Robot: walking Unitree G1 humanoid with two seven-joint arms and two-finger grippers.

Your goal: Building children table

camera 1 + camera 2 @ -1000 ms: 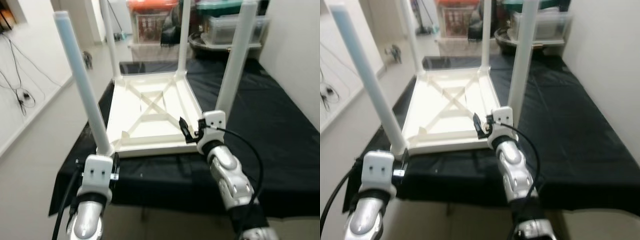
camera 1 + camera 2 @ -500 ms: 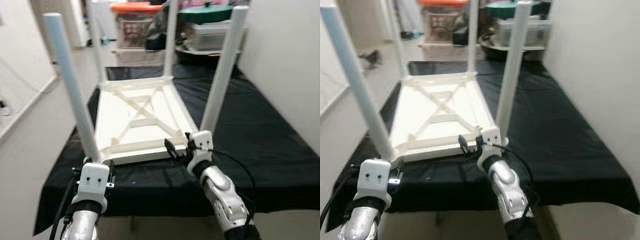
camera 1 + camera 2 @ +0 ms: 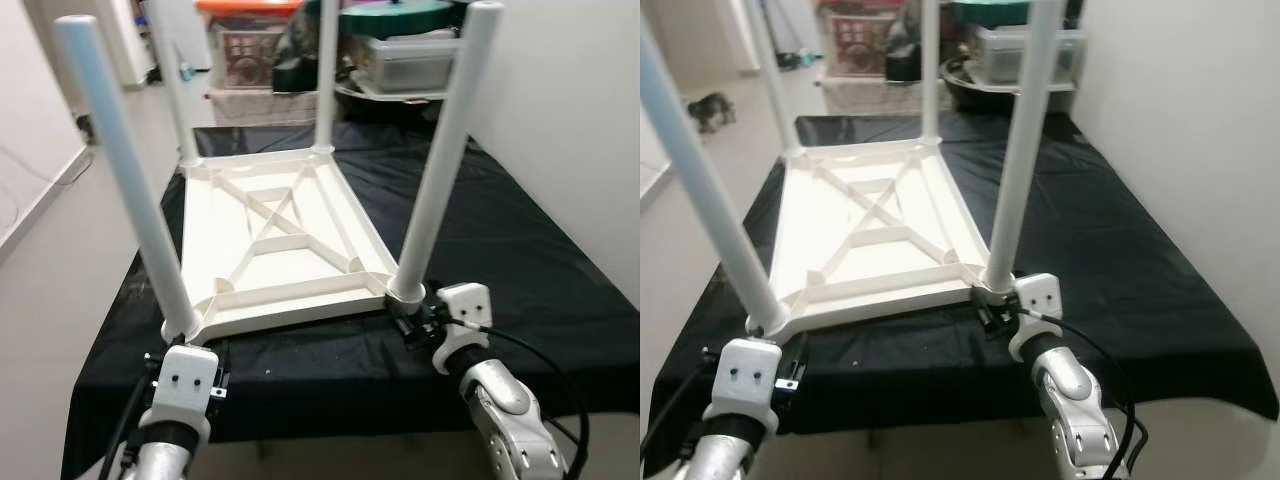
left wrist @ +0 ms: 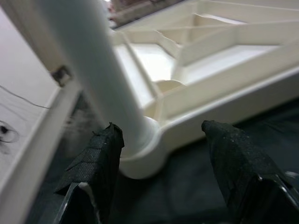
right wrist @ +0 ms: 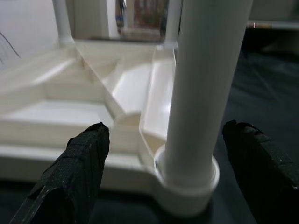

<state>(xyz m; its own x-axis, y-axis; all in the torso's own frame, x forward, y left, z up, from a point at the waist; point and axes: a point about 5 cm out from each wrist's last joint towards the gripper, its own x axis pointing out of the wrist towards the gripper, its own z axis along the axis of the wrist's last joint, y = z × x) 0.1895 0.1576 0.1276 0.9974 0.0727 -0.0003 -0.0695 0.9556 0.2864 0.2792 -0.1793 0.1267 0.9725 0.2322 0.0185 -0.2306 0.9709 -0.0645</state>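
A white children's table point(image 3: 270, 250) lies upside down on a black-covered surface point(image 3: 500, 230), its legs pointing up. My left gripper point(image 4: 161, 133) is open just in front of the near-left leg point(image 3: 125, 180). That leg's base sits between the fingers point(image 4: 100, 158), close to one of them. My right gripper point(image 5: 166, 133) is open at the base of the near-right leg point(image 3: 445, 150), and the leg point(image 5: 205, 70) stands in the gap between its fingers point(image 5: 79, 158). Neither gripper is shut on the table.
Storage bins point(image 3: 250, 40) and a lidded clear box point(image 3: 400, 50) stand behind the table's far end. A pale wall point(image 3: 570, 120) runs along the right side. Open floor point(image 3: 60, 250) lies to the left of the covered surface.
The camera has shifted. My right gripper has moved from the near rim, inside the near-right leg, rightward to the front of that leg's base. The left gripper stays at the near-left leg.
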